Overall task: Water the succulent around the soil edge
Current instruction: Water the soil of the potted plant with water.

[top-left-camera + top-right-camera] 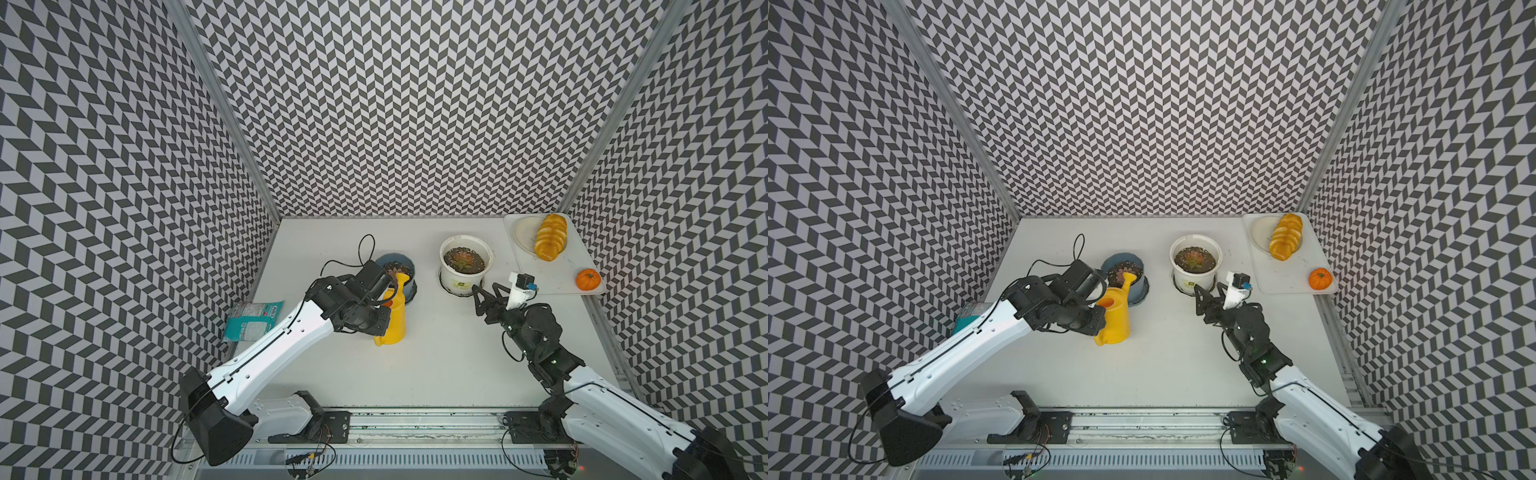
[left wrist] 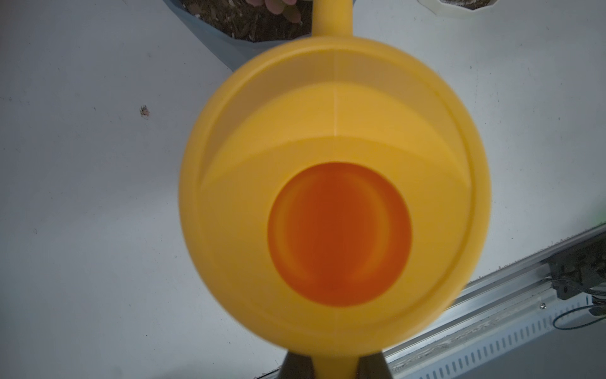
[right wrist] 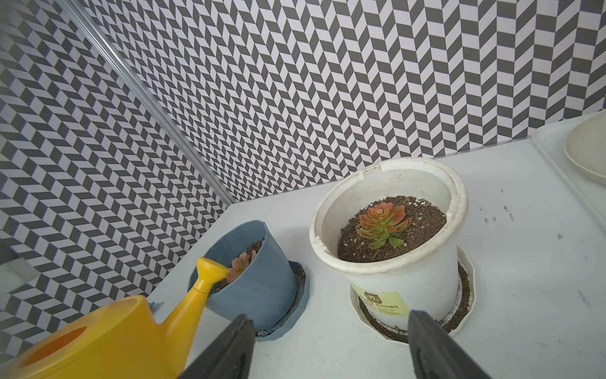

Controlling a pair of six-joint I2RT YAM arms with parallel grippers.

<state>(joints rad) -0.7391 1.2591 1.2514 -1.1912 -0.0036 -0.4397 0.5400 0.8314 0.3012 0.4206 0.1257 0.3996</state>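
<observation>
Watering can (image 1: pixel 394 318): centre-left in a top view, handle clenched in left fingers (image 2: pixel 296 367); spout over blue pot (image 3: pixel 259 295), beside succulent (image 3: pixel 239 264). Right fingers (image 3: pixel 229 347): spread, empty. Risk: wetting of leaves instead of soil edge through spout too central; spill onto counter (image 1: pixel 415 374) through overtilt.

- The white counter (image 1: pixel 436 365) is smooth, with a few small dark specks on its right side.
- A blue saucer (image 3: pixel 303 305) sits left of centre toward the back, with a blue pot (image 3: pixel 255 288) standing in it.
- A white saucer (image 3: pixel 354 306) lies near it on the right, not touching it, and holds a white pot (image 3: pixel 410 279).
- A white tray (image 1: pixel 552 270) fills the far right corner.
- A teal packet (image 1: pixel 252 320) lies at the left edge, beside the wall.
</observation>
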